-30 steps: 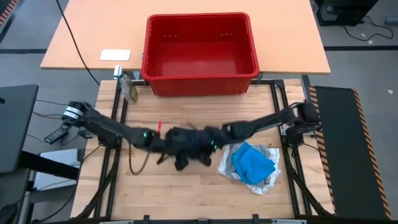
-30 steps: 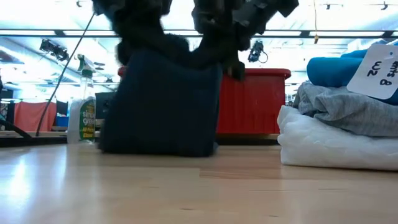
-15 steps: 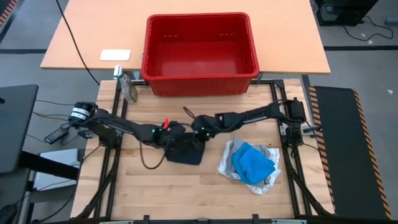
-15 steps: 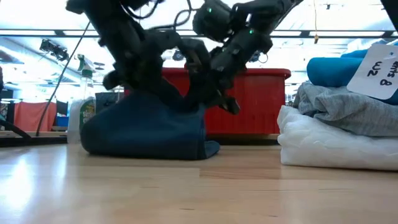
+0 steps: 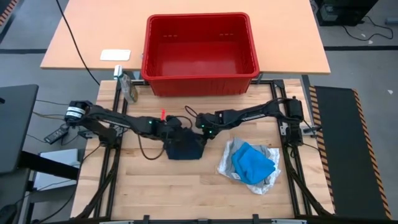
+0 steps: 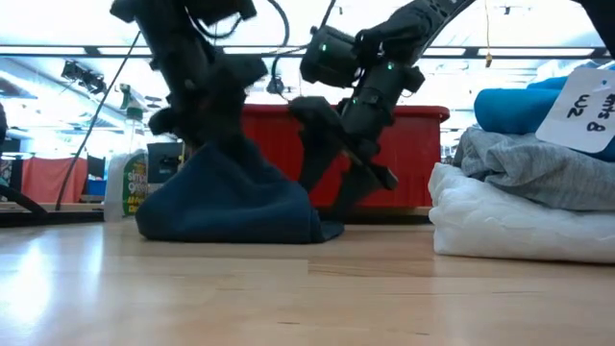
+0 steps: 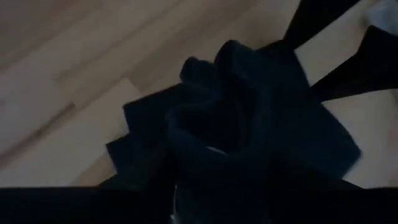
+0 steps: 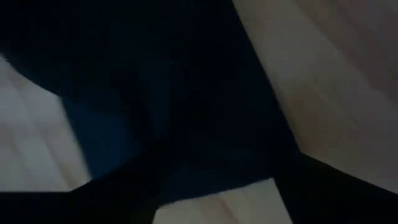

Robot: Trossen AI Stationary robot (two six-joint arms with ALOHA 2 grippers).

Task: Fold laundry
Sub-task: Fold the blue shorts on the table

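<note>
The dark navy garment (image 5: 185, 148) lies in a low heap on the wooden table, its top bunched into a peak (image 6: 229, 154). My left gripper (image 5: 169, 129) is at that peak, coming down from above, and the left wrist view shows the bunched cloth (image 7: 236, 124) close in front of it. My right gripper (image 6: 341, 168) stands open just right of the heap, fingers spread and slanting down, with nothing between them. The bright blue (image 5: 252, 162), grey (image 6: 538, 168) and white (image 6: 509, 226) garments lie stacked at the right.
A red plastic basket (image 5: 199, 81) stands on the far table behind the work area. A spray bottle (image 6: 127, 173) is at the far left. A paper tag (image 6: 586, 106) leans on the stack. Bare wood lies along the near edge.
Both grippers have gone down and toward the far edge with the navy garment. It hung as a tall sheet, its lower edge on the table, and now lies slumped in a low heap. My right gripper has opened and let go of the cloth.
</note>
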